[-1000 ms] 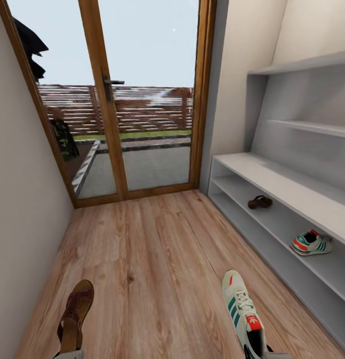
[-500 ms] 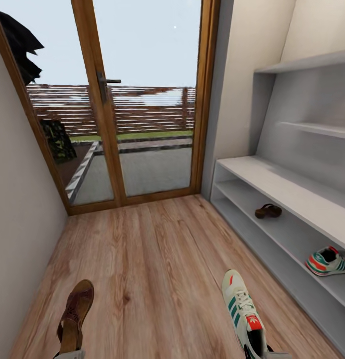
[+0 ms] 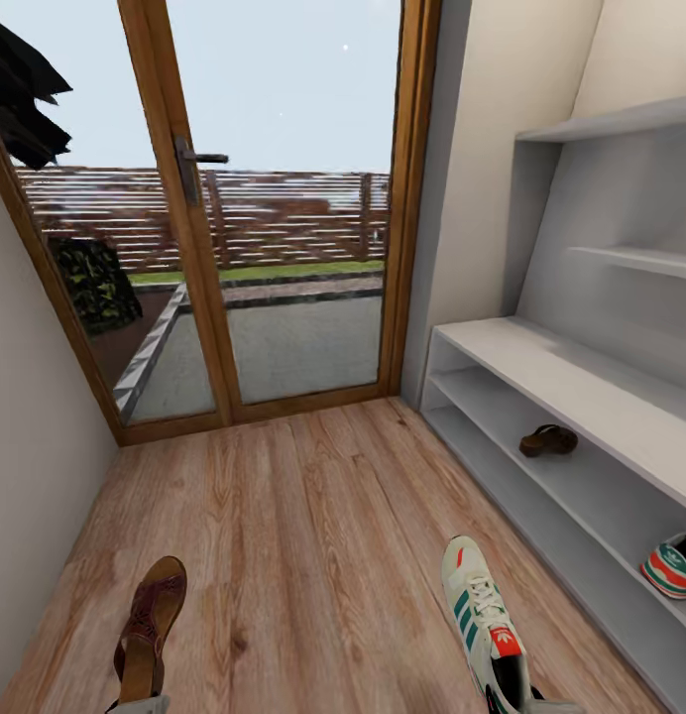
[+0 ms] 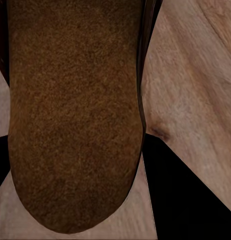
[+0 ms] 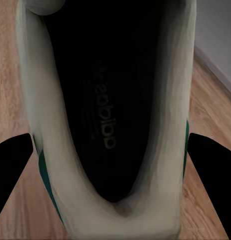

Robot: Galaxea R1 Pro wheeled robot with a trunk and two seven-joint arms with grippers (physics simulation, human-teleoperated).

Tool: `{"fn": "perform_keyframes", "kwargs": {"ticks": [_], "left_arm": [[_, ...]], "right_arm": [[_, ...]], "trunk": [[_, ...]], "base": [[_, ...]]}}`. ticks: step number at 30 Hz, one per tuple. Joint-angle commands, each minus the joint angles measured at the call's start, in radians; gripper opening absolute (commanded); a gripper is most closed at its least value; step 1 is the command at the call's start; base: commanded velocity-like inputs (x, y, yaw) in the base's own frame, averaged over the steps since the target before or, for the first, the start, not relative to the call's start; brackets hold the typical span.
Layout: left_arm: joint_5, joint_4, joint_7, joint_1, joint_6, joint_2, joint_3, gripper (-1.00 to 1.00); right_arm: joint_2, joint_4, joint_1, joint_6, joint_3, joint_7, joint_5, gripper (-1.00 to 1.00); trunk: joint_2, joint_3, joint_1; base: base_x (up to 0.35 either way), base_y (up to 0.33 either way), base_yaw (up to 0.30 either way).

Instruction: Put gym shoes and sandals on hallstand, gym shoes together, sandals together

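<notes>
At bottom edge: sandal (image 3: 150,630) toe-forward; gym shoe (image 3: 482,620) toe-forward.

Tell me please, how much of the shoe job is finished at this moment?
About half. One sandal and one gym shoe already lie on the hallstand's lower shelf, apart from each other. The second sandal is carried by the left arm, and the second gym shoe by the right arm, both above the corridor floor. Left: place each beside its partner.
</notes>
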Motion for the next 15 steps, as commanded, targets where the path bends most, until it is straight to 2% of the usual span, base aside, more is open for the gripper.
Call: {"fn": "perform_keyframes", "kwargs": {"ticks": [1,9,15], "left_arm": [[0.006,0.001,-0.009,-0.001,-0.001,0.000,0.004,-1.00],[0.006,0.001,-0.009,-0.001,-0.001,0.000,0.004,-1.00],[0.006,0.001,-0.009,-0.001,-0.001,0.000,0.004,-1.00]], "right_arm": [[0.000,0.000,-0.001,-0.003,0.001,-0.003,0.000,-1.00],[0.000,0.000,-0.001,-0.003,0.001,-0.003,0.000,-1.00],[0.000,0.000,-0.001,-0.003,0.001,-0.003,0.000,-1.00]], "trunk": [[0.000,-0.001,0.000],[0.000,-0.001,0.000],[0.000,0.001,0.000]], "base": [[0.336,0.000,-0.054],[0.336,0.002,-0.016],[0.291,0.154,-0.194]]}}
